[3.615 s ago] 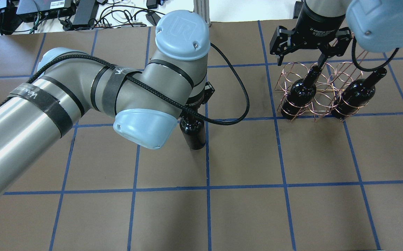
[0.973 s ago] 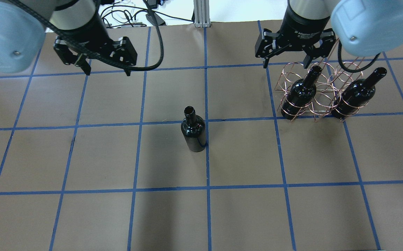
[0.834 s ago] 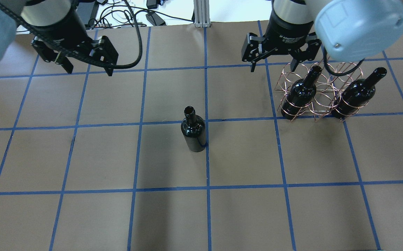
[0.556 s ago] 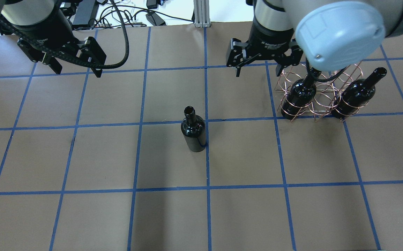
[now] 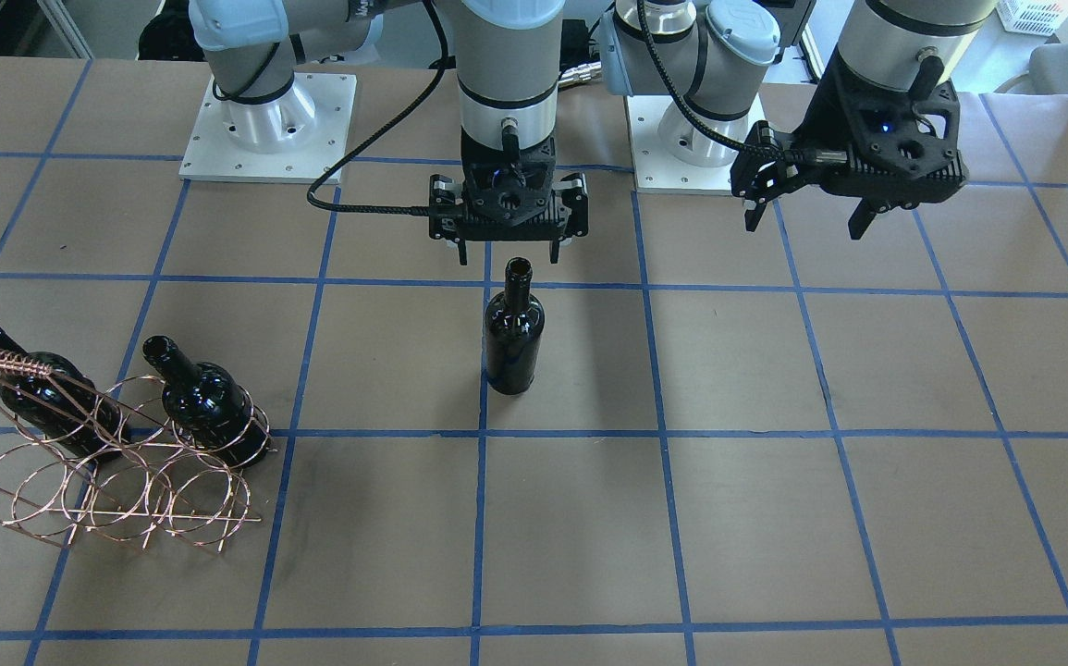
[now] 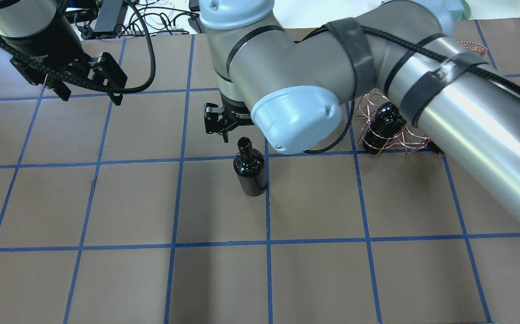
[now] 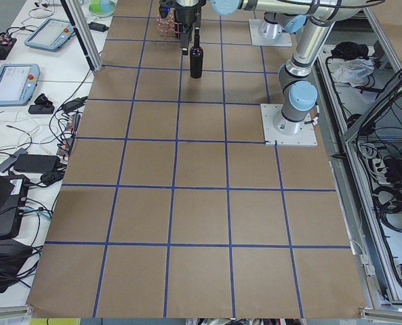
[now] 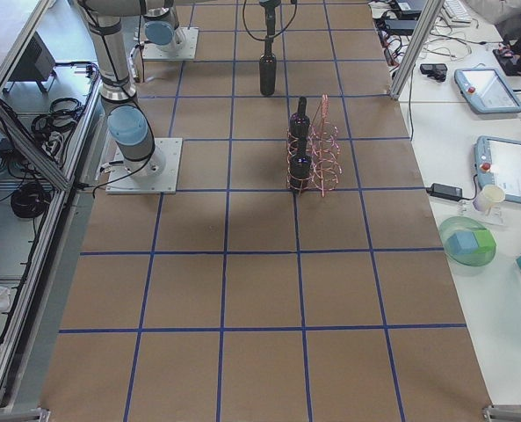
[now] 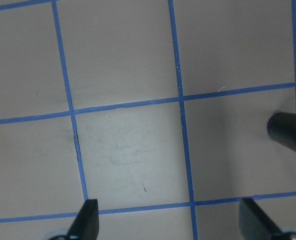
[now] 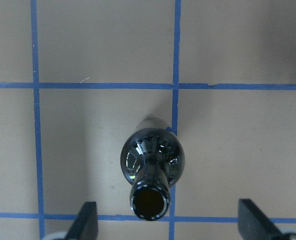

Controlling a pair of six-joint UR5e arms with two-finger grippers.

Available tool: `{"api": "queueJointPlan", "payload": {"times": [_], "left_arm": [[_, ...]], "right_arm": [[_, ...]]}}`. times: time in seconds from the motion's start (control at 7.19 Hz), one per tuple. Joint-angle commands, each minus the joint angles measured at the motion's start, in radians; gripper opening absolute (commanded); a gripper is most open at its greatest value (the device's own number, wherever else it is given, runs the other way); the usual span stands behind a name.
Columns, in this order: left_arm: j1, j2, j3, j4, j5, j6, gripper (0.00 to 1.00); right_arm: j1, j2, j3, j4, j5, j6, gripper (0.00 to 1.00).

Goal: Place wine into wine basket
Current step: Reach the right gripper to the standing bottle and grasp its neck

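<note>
One near-black wine bottle (image 5: 514,338) stands upright and alone at the table's middle; it also shows in the overhead view (image 6: 249,173). My right gripper (image 5: 508,250) is open just above and behind its mouth, touching nothing. In the right wrist view the bottle's mouth (image 10: 150,200) lies between the open fingertips (image 10: 88,220). The copper wire wine basket (image 5: 117,472) stands apart at my right and holds two other bottles (image 5: 210,402) (image 5: 43,388). My left gripper (image 5: 806,222) is open and empty, raised at the back left (image 6: 88,96).
Brown table (image 6: 314,279) with a blue tape grid. My right arm's elbow and forearm (image 6: 422,90) span the overhead view and hide most of the basket (image 6: 388,135). The arm bases (image 5: 265,129) stand at the robot's edge. The left wrist view shows the bottle's edge (image 9: 287,135).
My right gripper has left the basket and swung left to hover over the standing bottle. My left gripper, earlier at that bottle, has drawn back to the back left. The bottles have not moved.
</note>
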Motion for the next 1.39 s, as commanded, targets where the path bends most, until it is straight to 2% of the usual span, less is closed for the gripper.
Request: {"api": "queueJointPlan", "payload": {"times": [0.0,0.14,0.42,0.56,0.7,0.97,1.11,1.25], "left_arm": [[0.007,0.0,-0.002,-0.007,0.004,0.001,1.0],[0.007,0.002,-0.011,-0.004,0.004,0.001,1.0],[0.007,0.002,-0.013,-0.004,0.003,0.001,1.0],[0.007,0.002,-0.013,-0.004,0.003,0.001,1.0],[0.007,0.002,-0.013,-0.004,0.003,0.001,1.0],[0.009,0.002,-0.013,-0.004,0.004,0.001,1.0],[0.009,0.002,-0.013,-0.004,0.004,0.001,1.0],[0.009,0.002,-0.014,-0.004,0.004,0.003,1.0]], "right_arm": [[0.013,0.047,0.001,-0.045,0.001,0.016,0.99],[0.013,0.056,0.002,-0.047,0.001,0.01,0.88],[0.013,0.07,0.013,-0.049,-0.001,0.007,0.85],[0.013,0.069,0.013,-0.046,0.001,0.007,0.76],[0.013,0.07,0.013,-0.042,0.002,0.007,0.76],[0.013,0.07,0.013,-0.035,0.002,0.001,0.66],[0.013,0.07,0.013,-0.035,0.002,0.001,0.59],[0.013,0.07,0.013,-0.035,0.004,0.001,0.42]]}}
